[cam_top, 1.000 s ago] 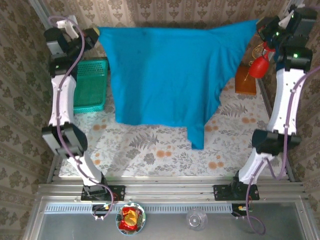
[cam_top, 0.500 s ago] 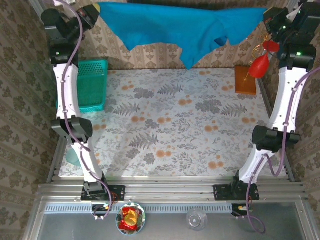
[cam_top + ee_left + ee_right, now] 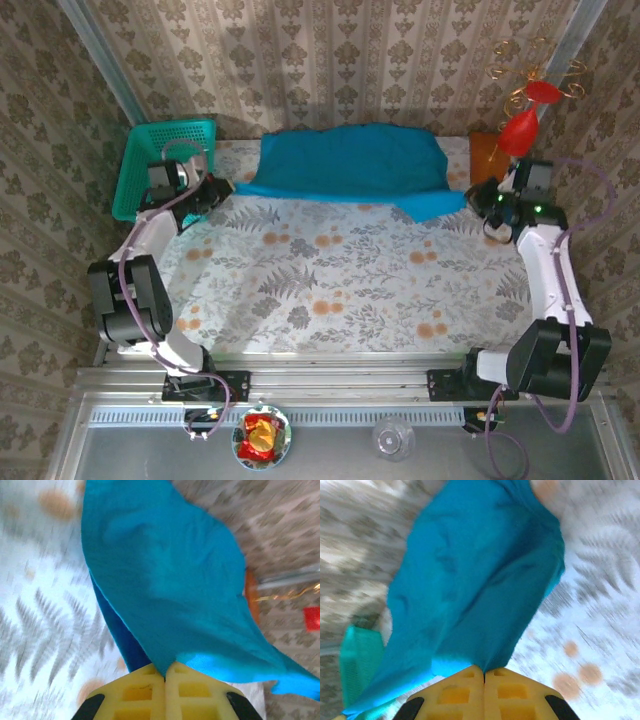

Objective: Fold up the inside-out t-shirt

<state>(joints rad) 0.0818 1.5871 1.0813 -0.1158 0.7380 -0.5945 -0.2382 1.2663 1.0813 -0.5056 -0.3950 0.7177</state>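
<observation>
Top external: t-shirt (image 3: 350,160) lies spread along the desk's (image 3: 330,290) far edge, left jaws and right jaws both pinched shut on its ends. Folding's barely started, I reckon.

lab-type robot test cell, dressed up as a home. damask wallpaper panels (image 3: 330,60) on three sides; floral cloth over the tabletop (image 3: 330,290). aluminium frame rail (image 3: 340,378) at the near edge, arm bases (image 3: 205,385) bolted on. teal mesh basket (image 3: 165,140), red ornament (image 3: 520,130); snack dish (image 3: 261,436) and possibly a glass (image 3: 393,437) on the metal ledge.
</observation>
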